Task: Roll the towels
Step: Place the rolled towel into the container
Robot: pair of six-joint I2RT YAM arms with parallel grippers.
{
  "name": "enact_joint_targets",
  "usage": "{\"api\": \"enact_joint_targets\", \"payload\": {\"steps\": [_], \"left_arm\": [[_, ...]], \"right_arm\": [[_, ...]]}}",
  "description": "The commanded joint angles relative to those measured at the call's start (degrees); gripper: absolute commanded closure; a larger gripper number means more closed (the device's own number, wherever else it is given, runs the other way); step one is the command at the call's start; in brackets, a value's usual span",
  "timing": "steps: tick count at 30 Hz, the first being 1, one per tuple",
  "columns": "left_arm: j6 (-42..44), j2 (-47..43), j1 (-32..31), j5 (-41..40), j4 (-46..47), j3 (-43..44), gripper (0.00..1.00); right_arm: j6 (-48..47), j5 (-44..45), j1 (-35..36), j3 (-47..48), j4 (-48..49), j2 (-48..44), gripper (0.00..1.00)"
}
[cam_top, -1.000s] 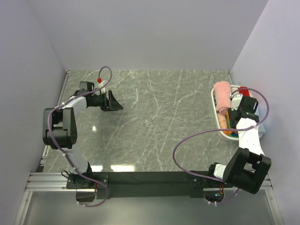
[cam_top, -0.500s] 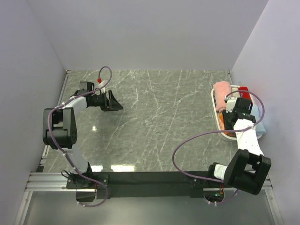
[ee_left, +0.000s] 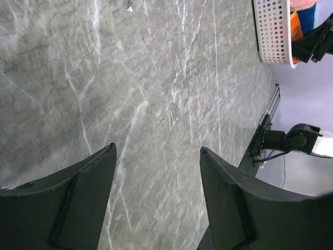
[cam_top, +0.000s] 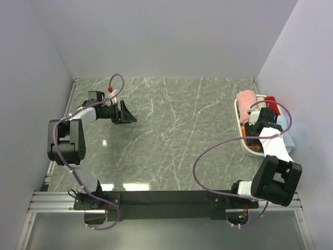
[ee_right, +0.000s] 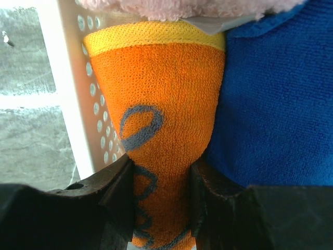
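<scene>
Overhead, we see the left arm folded at the left side of the table (cam_top: pixel 177 140), its elbow raised and its forearm lying level and pointing right, well apart from the towels. The left gripper (cam_top: pixel 126 112) hangs just above the marble with its jaws spread wide; from its wrist camera we see the two dark fingers (ee_left: pixel 83 203) parted with only bare stone between them, so it grasps nothing. The right arm rises from its base at the near right corner and reaches away from us along the right wall, with its wrist bent down into the basket (cam_top: pixel 238 115) at the table's right edge. The right gripper (cam_top: pixel 253 136) is down among the towels there. From its wrist camera we see its jaws pinched on a fold of the orange towel (ee_right: pixel 156 88), which bulges out between them and carries a yellow band along its top edge. The blue towel (ee_right: pixel 276 104) presses against its right side, the pink towel (ee_right: pixel 208 6) lies across the top, and the basket's white perforated wall stands just to its left. Dark blue looping strokes run down the orange cloth, but we cannot make a word of them.
</scene>
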Motion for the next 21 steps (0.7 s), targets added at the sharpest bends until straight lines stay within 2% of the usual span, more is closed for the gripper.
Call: {"api": "enact_joint_targets", "payload": {"steps": [1, 2, 6, 10, 17, 21], "left_arm": [[1.37, -1.14, 0.61, 1.37, -0.4, 1.01, 0.3], [1.81, -1.14, 0.61, 1.28, -1.19, 1.18, 0.29], [2.34, -1.31, 0.97, 1.37, -2.25, 2.15, 0.29], [2.78, -1.4, 1.14, 1.02, -3.66, 3.12, 0.28], [3.92, -2.45, 1.84, 1.54, -5.15, 3.73, 0.27], [4.71, -3.86, 2.46, 1.55, -6.99, 5.22, 0.27]], "right_arm": [[2.13, -1.59, 0.08, 2.98, -3.06, -1.17, 0.65], [2.04, -1.41, 0.08, 3.51, -3.42, -1.44, 0.57], [1.25, -0.88, 0.08, 6.76, -6.05, -3.72, 0.46], [0.46, -0.53, -0.18, 8.7, -7.99, -4.86, 0.28], [-0.25, -1.75, -0.18, 13.08, -12.64, -7.5, 0.24], [0.8, -9.3, 0.69, 17.83, -17.91, -8.38, 0.24]]}}
